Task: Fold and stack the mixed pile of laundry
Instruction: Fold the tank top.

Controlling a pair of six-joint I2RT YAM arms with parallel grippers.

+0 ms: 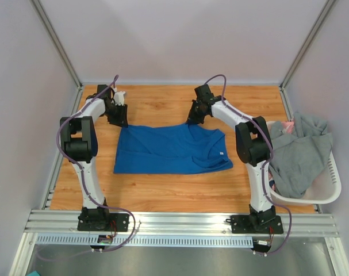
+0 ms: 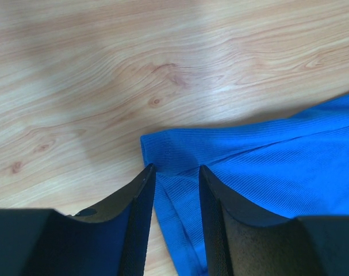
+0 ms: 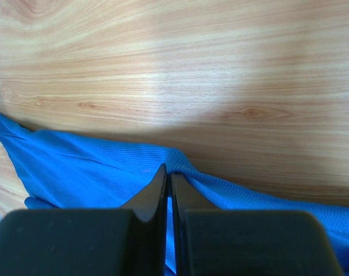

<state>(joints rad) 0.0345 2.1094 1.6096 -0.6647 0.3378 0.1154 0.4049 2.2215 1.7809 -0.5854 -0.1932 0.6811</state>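
The overhead camera looks down across the whole counter [image 1: 163,195]. Both wrist cameras sit close above the far edge of the blue garment [image 1: 168,152], which it also sees.

White links, black joints on L arm [image 1: 85,172] & R arm [image 1: 259,184]. Purple cables [image 1: 58,138] alongside. Black bases [image 1: 96,218] near edge. L gripper [image 2: 175,172], R gripper [image 3: 168,172]: matte black wedge fingers [image 2: 137,218].

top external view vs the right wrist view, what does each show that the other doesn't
Only the top external view: the white slotted plastic basket holding a grey cloth garment, and the left gripper. Only the right wrist view: a close look at the right gripper, shut on a pinched blue fold. Both: the bright blue cloth garment on the wooden table.
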